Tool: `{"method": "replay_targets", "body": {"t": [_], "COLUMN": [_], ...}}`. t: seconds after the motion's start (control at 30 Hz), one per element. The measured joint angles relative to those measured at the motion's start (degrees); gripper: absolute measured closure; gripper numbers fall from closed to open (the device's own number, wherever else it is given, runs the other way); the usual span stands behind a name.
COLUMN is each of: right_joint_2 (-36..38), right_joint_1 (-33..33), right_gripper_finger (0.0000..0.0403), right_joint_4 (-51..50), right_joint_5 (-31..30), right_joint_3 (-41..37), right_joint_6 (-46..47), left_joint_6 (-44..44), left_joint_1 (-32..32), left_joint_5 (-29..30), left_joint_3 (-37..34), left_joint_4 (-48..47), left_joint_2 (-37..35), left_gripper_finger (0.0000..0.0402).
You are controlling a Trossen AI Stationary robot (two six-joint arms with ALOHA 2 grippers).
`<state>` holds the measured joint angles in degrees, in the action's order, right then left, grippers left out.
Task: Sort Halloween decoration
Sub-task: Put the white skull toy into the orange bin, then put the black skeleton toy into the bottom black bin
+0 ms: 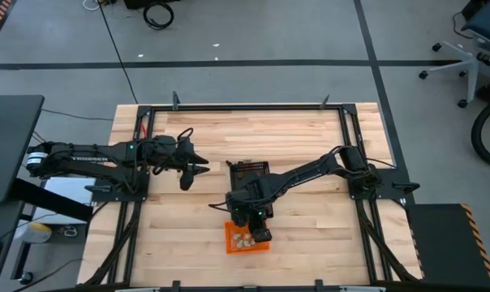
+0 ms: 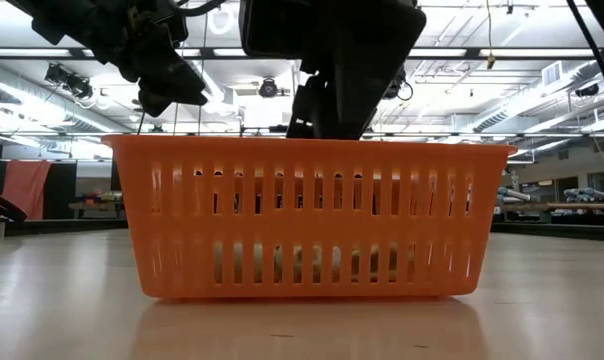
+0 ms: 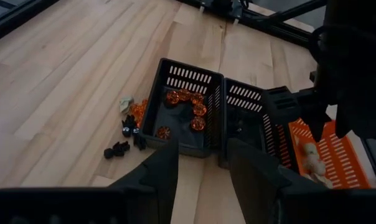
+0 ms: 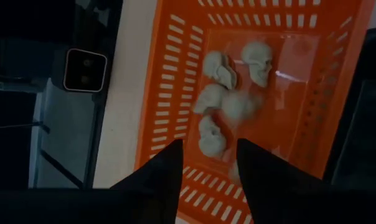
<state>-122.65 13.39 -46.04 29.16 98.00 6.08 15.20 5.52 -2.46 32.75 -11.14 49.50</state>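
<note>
The Halloween decoration is split up. Several cream-white skulls lie on the floor of the orange basket. Orange trinkets fill one black mesh basket, beside a second mesh basket. Loose black trinkets, orange ones and a cream one lie on the table next to them. My right gripper hangs open over the orange basket, pointing steeply down, with nothing between its fingers. My left gripper stands open above the table's left part, facing the mesh baskets.
The orange basket stands near the table's front edge, just in front of the two mesh baskets. My right arm reaches over all three. Bare wood lies to the right and left of the baskets. A black frame borders the table.
</note>
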Motion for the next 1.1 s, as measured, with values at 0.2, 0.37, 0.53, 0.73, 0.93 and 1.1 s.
{"method": "replay_targets", "body": {"t": [0.2,0.37,0.53,0.73,0.93,1.1], "right_joint_2": [0.0,0.0,0.0,0.1,0.1,0.1], "right_joint_1": [-0.5,-2.0,-4.8,-8.6,-12.6,-15.1], "right_gripper_finger": [0.0232,0.0233,0.0233,0.0233,0.0233,0.0233], "right_joint_4": [-0.3,-3.2,-9.3,-15.5,-22.4,-26.1], "right_joint_5": [-0.6,3.2,3.0,-0.3,-8.3,-20.0], "right_joint_3": [0.0,1.0,4.4,9.1,14.8,17.8], "right_joint_6": [0.8,4.5,5.9,5.7,4.3,0.8], "left_joint_6": [0.1,0.2,0.2,0.3,2.6,2.9], "left_joint_1": [0.0,0.0,0.0,0.1,0.1,0.1], "left_joint_5": [0.0,0.0,0.0,0.0,0.0,0.0], "left_joint_3": [0.0,0.0,0.0,0.0,0.0,0.0], "left_joint_4": [0.0,0.0,0.0,0.0,0.2,0.6], "left_joint_2": [0.0,0.0,0.0,0.0,0.0,0.0], "left_gripper_finger": [0.0257,0.0257,0.0257,0.0257,0.0257,0.0257]}}
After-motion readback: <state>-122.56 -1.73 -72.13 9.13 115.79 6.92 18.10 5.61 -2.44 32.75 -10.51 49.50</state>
